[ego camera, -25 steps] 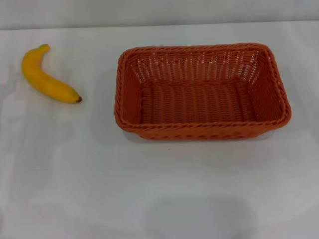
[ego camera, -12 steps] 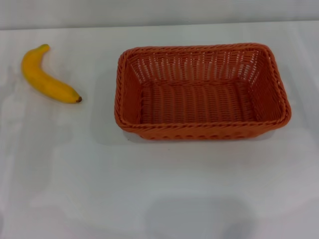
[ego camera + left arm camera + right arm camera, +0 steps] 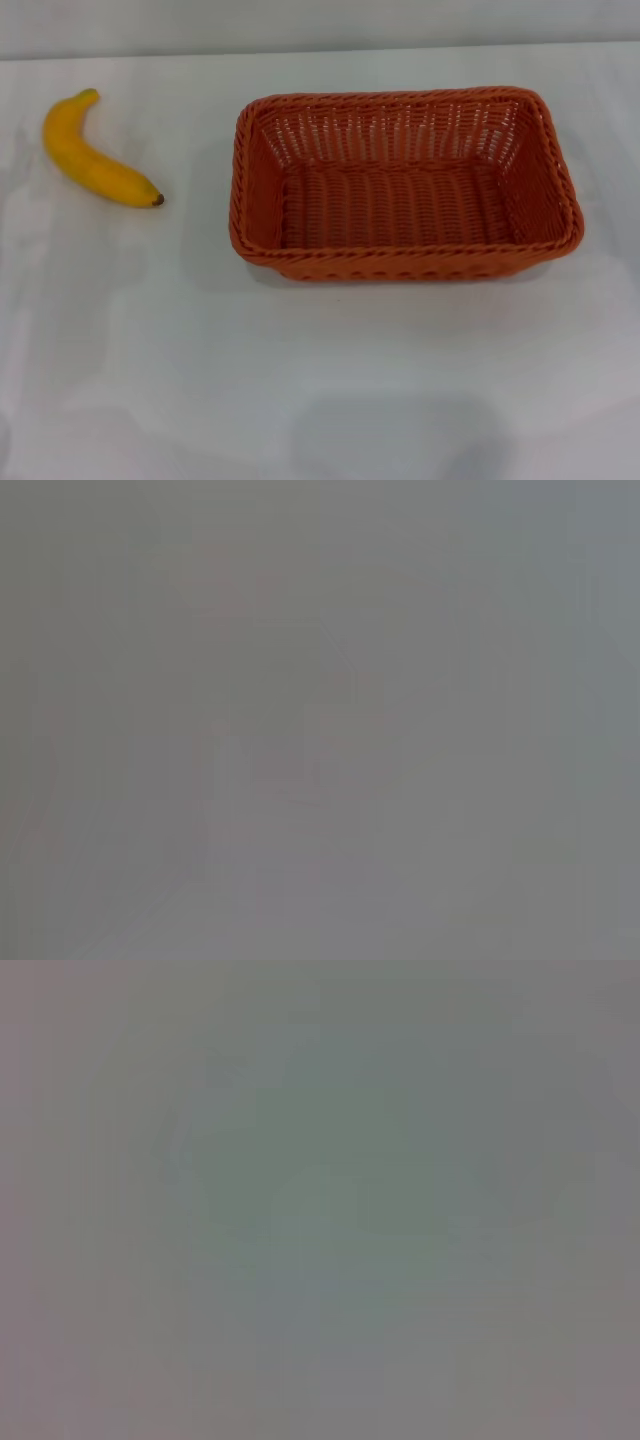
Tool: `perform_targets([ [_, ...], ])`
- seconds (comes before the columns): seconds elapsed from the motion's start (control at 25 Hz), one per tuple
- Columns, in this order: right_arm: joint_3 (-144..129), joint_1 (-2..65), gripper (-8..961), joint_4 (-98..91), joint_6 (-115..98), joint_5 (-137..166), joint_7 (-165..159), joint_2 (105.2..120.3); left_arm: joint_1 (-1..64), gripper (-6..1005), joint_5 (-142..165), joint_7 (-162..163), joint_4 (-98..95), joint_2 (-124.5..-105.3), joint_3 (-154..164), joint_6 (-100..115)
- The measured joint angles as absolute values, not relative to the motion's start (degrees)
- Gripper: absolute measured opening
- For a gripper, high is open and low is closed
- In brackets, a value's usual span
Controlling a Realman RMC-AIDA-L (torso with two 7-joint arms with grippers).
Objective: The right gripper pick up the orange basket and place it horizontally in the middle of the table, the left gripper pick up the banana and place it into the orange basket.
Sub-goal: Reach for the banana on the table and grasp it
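Nothing has changed over the last second: the orange basket (image 3: 405,183) sits lengthwise, empty, right of the table's (image 3: 320,380) middle, and the banana (image 3: 95,150) lies well apart to its left. Neither the left gripper nor the right gripper appears in any view, so their grip cannot be told; no pickup seems begun.

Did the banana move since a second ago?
No. The banana lies in the same spot, left of the orange basket, the gap between them unchanged.
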State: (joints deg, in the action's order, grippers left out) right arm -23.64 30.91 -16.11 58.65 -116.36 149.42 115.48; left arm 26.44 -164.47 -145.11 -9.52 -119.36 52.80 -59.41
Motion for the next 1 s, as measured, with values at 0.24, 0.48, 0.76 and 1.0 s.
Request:
perform_targets([
  [0.24, -23.6, 31.9, 857, -15.1, 58.6, -116.5, 149.4, 115.52, 27.1, 880, -164.2, -139.5, -9.7, -118.96, 53.2, -57.1],
  [0.48, -23.7, 32.0, 857, -14.9, 58.6, -116.4, 149.5, 115.52, 24.2, 880, -152.3, -122.1, -16.2, -117.49, 53.7, -53.6],
  [0.76, -23.7, 32.5, 857, -14.7, 58.6, -116.4, 149.5, 115.57, 23.9, 879, -127.4, -92.2, -22.1, -109.87, 53.9, -47.8],
  [1.0, -23.7, 33.9, 857, -13.4, 58.6, -116.5, 149.5, 115.55, 28.5, 878, -90.1, -52.5, -26.4, -100.03, 53.9, -51.7],
])
